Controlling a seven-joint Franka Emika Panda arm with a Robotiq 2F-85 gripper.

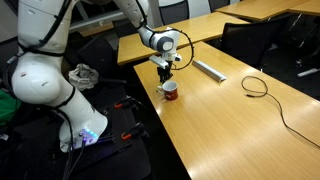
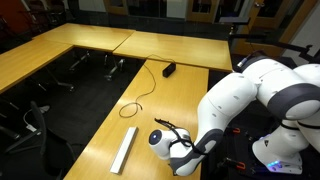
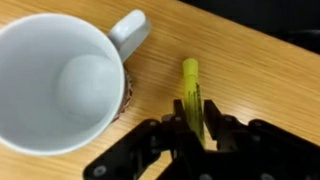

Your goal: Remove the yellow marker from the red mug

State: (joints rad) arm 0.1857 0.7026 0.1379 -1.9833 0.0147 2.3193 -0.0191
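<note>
The wooden surface runs out of frame on some sides. The white arm fills the right of an exterior view, and its wrist end there covers both the mug and the marker. The arm's base is visible in both exterior views.

A grey flat bar lies on the surface a little beyond the mug. A thin black cable loops near it and trails off towards the edge.

The red mug stands upright just below the claw, which partly overlaps it. From the wrist view the mug's pale inside wall is plain, but its left rim is cut off by the frame. A patterned mark on its outer side shows only as a sliver, too blurred to read.

The yellow marker is outside the mug, just beside the handle side and not touching it. Its near end sits between the dark fingers of the claw, which is partly open. That end is hidden by the fingers. The lettering on the marker is too blurred to read. In the exterior views it is too small to pick out.
</note>
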